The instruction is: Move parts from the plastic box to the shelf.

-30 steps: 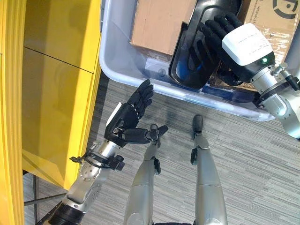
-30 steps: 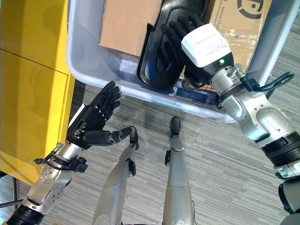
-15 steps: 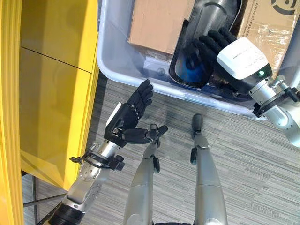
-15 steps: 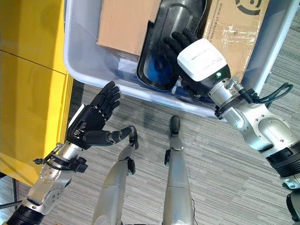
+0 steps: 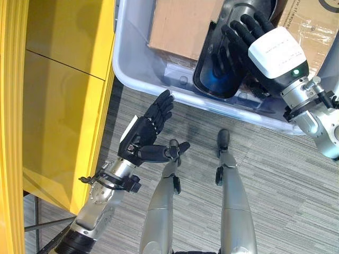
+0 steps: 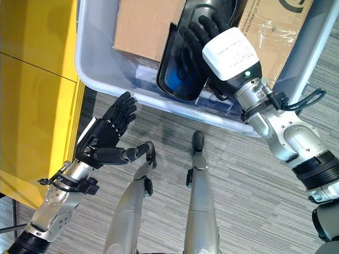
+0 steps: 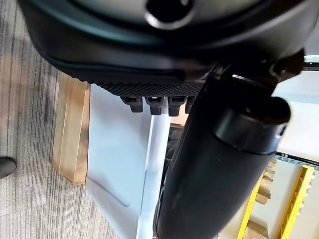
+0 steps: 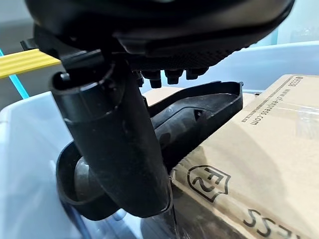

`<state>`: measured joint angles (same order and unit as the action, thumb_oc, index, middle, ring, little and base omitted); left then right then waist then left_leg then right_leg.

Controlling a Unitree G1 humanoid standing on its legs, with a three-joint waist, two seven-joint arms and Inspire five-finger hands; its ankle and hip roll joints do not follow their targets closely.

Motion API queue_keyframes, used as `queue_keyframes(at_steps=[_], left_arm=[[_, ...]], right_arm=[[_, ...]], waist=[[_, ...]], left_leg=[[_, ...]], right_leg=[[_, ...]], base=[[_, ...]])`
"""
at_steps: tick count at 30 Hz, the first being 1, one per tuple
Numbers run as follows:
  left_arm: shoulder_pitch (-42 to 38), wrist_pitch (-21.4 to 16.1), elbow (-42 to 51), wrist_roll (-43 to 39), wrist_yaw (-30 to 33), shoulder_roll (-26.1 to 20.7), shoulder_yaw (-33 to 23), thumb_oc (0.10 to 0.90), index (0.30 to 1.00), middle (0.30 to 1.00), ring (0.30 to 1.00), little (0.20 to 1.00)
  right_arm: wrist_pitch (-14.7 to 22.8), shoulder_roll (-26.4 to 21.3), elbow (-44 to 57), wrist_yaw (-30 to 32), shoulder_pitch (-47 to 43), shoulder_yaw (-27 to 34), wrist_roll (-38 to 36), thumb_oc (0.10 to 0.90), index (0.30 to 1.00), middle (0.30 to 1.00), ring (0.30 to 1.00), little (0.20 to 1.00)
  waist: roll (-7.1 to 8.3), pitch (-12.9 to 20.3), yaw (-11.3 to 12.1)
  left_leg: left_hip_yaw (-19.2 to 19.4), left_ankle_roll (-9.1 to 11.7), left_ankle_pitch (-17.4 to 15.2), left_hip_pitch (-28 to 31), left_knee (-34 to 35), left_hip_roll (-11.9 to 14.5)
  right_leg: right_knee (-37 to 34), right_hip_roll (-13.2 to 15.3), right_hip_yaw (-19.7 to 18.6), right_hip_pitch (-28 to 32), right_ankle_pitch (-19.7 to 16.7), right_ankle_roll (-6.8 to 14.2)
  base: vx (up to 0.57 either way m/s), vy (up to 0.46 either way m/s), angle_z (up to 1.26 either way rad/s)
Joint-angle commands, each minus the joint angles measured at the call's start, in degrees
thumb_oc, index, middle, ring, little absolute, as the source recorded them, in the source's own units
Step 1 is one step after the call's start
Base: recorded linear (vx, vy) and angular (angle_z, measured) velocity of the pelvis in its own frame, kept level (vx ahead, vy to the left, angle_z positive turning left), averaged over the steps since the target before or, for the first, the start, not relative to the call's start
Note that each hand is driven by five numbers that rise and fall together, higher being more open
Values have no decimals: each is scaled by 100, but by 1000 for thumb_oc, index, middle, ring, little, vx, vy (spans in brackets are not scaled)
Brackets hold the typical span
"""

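The clear plastic box (image 5: 135, 74) stands on the floor ahead of me. In it a long black moulded part (image 5: 214, 79) leans between two cardboard boxes. My right hand (image 5: 241, 34) reaches into the box with straight, spread fingers laid over the part's hollow side, and is open. In the right wrist view the black part (image 8: 199, 117) lies just past the thumb. My left hand (image 5: 142, 136) hovers open, palm inward, above the floor in front of the box, next to the yellow shelf (image 5: 58, 106).
A brown cardboard box (image 5: 183, 24) fills the tub's left half and a taped one (image 6: 270, 26) its right. My grey right arm reaches in at the tub's right end. Grey carpet floor lies in front. A wooden block (image 7: 72, 132) sits by the tub's wall.
My right hand dipped toward the tub's near rim, then moved back farther over the black part. The left hand has not moved.
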<state>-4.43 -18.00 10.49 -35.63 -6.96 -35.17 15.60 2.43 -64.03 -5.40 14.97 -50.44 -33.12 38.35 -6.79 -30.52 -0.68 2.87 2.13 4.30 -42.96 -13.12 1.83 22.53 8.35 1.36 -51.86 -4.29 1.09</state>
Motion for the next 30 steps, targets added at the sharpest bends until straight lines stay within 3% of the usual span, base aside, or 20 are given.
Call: queue_keyframes(at_steps=[1, 17, 27, 30], left_arm=[[223, -524, 663, -16, -213, -134, -88, 900, 1000, 1000, 1000, 1000], [367, -519, 746, -146, -512, -213, -167, 900, 1000, 1000, 1000, 1000], [407, -567, 764, -128, -480, -160, -208, 900, 1000, 1000, 1000, 1000], [375, -616, 763, -156, -424, -174, -239, 900, 1000, 1000, 1000, 1000]], right_arm=[[-157, -217, -54, 550, -1022, -76, 386, 900, 1000, 1000, 1000, 1000], [-529, -363, -822, 180, -2327, -1136, 368, 900, 1000, 1000, 1000, 1000], [-597, -367, -796, 208, -1930, -766, 5, 900, 1000, 1000, 1000, 1000], [-827, -369, -548, 342, -1696, -578, -147, 900, 1000, 1000, 1000, 1000]], waist=[[-213, 73, 34], [-322, 73, 228], [-358, 73, 195], [-369, 73, 145]], left_leg=[[-45, 90, -685, -57, -609, 554], [-118, 122, -651, -210, -651, 535], [-108, 120, -679, -433, -747, 516], [-90, 96, -742, -545, -868, 468]], right_leg=[[75, 215, -175, 201, 790, 182], [189, 284, -108, 34, 818, 164], [277, 265, -158, -209, 816, 161], [310, 251, -217, -321, 808, 157]], base=[[0, 0, 0], [2, -3, 1], [0, 0, 0], [-22, 15, 0]])
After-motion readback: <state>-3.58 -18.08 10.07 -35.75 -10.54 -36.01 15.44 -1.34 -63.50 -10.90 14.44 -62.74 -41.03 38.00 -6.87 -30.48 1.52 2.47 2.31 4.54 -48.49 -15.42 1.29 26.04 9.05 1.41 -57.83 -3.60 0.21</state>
